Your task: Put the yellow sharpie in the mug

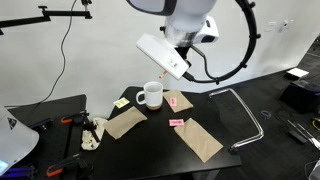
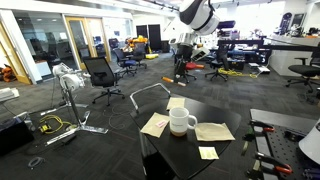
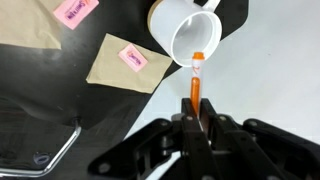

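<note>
Open lab: grey carpet floor point(image 2: 110, 150), black wheeled office chairs point(image 2: 100, 70), glass partition walls point(image 2: 35, 40); plain white wall point(image 1: 95, 45) behind dark surface point(image 1: 160, 137).

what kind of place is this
Probably an open-plan office or robotics lab: rolling office chairs stand about, glass-walled rooms line one side, and desks crowded with equipment fill the back.

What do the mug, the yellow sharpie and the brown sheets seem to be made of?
The mug: probably glazed ceramic, white, smooth, thick-walled. The yellow sharpie: likely plastic, its barrel slightly shiny. The brown sheets: apparently matte kraft paper, flat and thin.
</note>
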Available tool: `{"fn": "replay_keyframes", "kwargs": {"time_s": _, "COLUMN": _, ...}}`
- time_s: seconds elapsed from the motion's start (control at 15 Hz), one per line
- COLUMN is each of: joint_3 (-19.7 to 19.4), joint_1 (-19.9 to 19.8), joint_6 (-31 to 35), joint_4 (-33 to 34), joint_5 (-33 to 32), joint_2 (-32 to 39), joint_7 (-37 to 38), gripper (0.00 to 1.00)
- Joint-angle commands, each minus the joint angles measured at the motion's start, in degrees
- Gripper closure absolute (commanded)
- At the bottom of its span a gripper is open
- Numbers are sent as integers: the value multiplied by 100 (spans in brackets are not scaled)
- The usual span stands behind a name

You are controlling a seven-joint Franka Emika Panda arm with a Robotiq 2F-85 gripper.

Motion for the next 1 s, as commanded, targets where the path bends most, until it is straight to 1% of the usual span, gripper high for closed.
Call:
{"fn": "replay_keyframes", "kwargs": {"time_s": 0.0, "joint_3": 12, "joint_1": -135, "joint_6": -400, "joint_4": 12, "joint_5": 641, "joint_2": 41, "joint_7": -1097, "gripper": 97}}
{"fn": "replay_keyframes", "kwargs": {"time_s": 0.4, "joint_3": -106, "joint_1": -231, "joint_6": -1068, "joint_4": -74, "joint_5": 1507, "joint_2": 81, "joint_7": -2752, "gripper": 97}}
{"fn": "replay_keyframes", "kwargs": {"time_s": 0.6, "joint_3": -183, "joint_1": -303, "joint_6": -1629, "joint_4": -95, "joint_5": 1827, "joint_2": 120, "joint_7": -3562, "gripper": 97}}
{"fn": "replay_keyframes", "kwargs": {"time_s": 0.8, "joint_3": -295, "joint_1": -351, "joint_6": -2253, "joint_4": -88, "joint_5": 1964, "joint_2": 207, "joint_7": -4212, "gripper": 97}}
{"fn": "replay_keyframes", "kwargs": {"time_s": 0.87, "joint_3": -323, "joint_1": -364, "joint_6": -2510, "joint_4": -49, "joint_5": 1954, "joint_2": 264, "joint_7": -4385, "gripper": 97}}
{"fn": "replay_keyframes", "kwargs": {"time_s": 0.93, "joint_3": -349, "joint_1": -236, "joint_6": -2134, "joint_4": -69, "joint_5": 1819, "joint_2": 209, "joint_7": -4011, "gripper": 89}}
